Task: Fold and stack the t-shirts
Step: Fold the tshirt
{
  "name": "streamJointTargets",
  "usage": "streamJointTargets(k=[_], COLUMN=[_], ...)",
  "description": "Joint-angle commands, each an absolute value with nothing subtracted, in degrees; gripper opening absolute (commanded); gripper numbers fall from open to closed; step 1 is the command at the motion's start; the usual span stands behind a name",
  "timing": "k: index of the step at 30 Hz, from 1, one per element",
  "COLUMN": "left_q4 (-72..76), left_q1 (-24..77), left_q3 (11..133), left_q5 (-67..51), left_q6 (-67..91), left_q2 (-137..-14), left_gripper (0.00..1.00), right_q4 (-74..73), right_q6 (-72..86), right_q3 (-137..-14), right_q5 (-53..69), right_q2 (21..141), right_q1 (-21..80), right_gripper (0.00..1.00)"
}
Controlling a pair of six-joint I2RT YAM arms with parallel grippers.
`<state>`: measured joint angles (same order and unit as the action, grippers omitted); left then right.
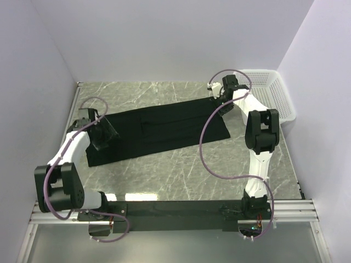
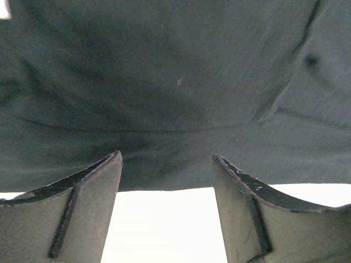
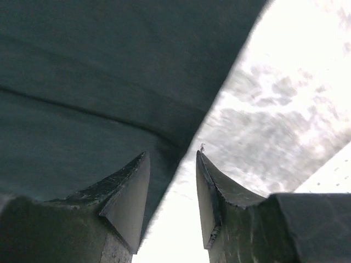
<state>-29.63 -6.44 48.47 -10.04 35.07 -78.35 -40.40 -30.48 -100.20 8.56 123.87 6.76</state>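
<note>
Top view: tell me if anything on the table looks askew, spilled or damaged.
The black t-shirt lies as a long band slanted across the marble table, its left end closer to the near edge than its right. No spill or damage shows.

T-shirt [image 1: 164, 129] left end hidden under left tool [image 1: 102, 136] (wrist views crop cloth).
</note>
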Motion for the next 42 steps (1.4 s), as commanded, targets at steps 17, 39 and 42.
streamJointTargets(k=[17,39,42], left_q4=[-26.5,-35.0,-35.0], left_q1=[-18.9,-18.6,-18.5], left_q3=[78.8,100.2,103.0], left_q5=[1.4,0.4,0.4], left_q6=[27.4,25.6,25.8], left_q2=[-105.3,-127.9,-128.8], left_gripper=[0.74,0.01,0.01], right_q4=[-32.8,-32.9,-33.1], right_q6=[-25.5,-24.1,-23.9], right_q3=[-90.0,-87.5,-87.6], right_q5=[39.4,39.1,38.9], right_q2=[106.6,106.3,106.5], right_q1=[8.3,8.2,8.1], right_gripper=[0.46,0.46,0.46])
